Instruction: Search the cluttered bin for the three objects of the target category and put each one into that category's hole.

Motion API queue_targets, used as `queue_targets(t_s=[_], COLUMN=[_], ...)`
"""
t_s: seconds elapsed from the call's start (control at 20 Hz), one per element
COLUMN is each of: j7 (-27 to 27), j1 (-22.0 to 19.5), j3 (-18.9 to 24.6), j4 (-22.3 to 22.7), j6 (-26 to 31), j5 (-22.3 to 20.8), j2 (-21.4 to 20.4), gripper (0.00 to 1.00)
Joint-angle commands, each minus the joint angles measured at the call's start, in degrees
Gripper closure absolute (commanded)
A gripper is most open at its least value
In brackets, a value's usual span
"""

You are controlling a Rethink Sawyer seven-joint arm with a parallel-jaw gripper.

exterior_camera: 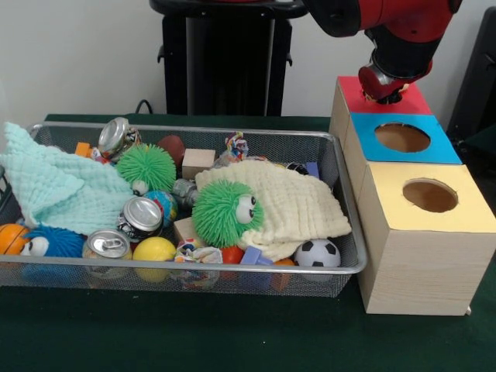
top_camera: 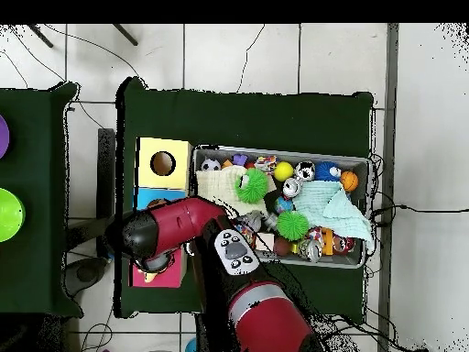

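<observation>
On the left of the front view, the wire bin (exterior_camera: 341, 167) on the desk (exterior_camera: 232, 341) holds a heap of clutter: a mint cloth (exterior_camera: 46, 182) at the far left, a blue fuzzy toy (exterior_camera: 50, 242), soda cans (exterior_camera: 139, 215), a yellow ball (exterior_camera: 153, 249), a green fuzzy ball (exterior_camera: 146, 166) and a larger green fuzzy toy with eyes (exterior_camera: 226, 213) lying on a cream cloth (exterior_camera: 298, 200), with a small soccer ball (exterior_camera: 317, 253) at the near right corner. Which category is wanted is not shown, so the targets cannot be named — they would be somewhere in this pile.

To the right stands the wooden box (exterior_camera: 418, 263) with yellow, blue and red tops. The pincer (exterior_camera: 385, 94) hangs right at the red top's hole (exterior_camera: 387, 97), so this looks like the drop step. Its fingers are hidden from both views; it is closed, not spread, but I cannot tell whether it is pinching anything. Next, the arm likely needs to lift clear and swing back over the bin to search again.
</observation>
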Motion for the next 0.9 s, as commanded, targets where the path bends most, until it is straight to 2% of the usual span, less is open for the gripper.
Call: queue_targets(t_s=[0.05, 0.25, 0.55, 0.9], j7=[3.3, 2.5, 0.1, 1.3], j1=[-0.6, -0.9, -4.0, -2.8], j3=[-1.4, -1.5, 1.0, 0.1], j4=[-3.5, -3.7, -0.7, -2.5], j6=[-1.6, 1.2, 0.7, -3.1], j5=[-2.5, -2.2, -0.2, -2.7], j2=[-0.5, -1.8, -5.7, -3.0], gripper=[1.00, 1.00, 1.00, 1.00])
